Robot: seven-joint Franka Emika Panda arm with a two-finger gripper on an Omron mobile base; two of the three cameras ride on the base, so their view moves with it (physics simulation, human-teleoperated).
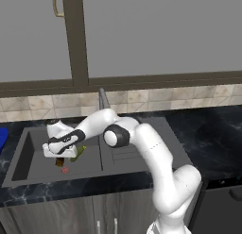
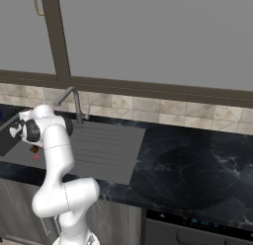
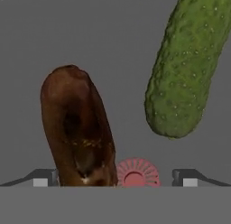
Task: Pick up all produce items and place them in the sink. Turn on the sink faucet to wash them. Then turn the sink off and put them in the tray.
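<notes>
Hand view: my gripper (image 3: 115, 182) hangs wide apart, gripping nothing, over the sink (image 1: 28, 155) floor.
I see the brown-orange oblong (image 3: 79, 128) between the fingertips (image 3: 45, 178), nearer the left one, the red drain (image 3: 134, 172) just beside it, the green cucumber (image 3: 187, 65) lying apart.

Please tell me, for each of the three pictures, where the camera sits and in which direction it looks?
Left base view: behind the arm on its left, looking forward and down at the sink; the white arm rises from the lower right, hand low in the basin.
Right base view: behind on the right, looking forward and down at the drainboard and sink faucet; the arm rises from the lower left.
Hand view: on the hand, looking along the open pincer at the brown oblong and cucumber.
Shared: both base views show the sink, the faucet and the arm.
</notes>
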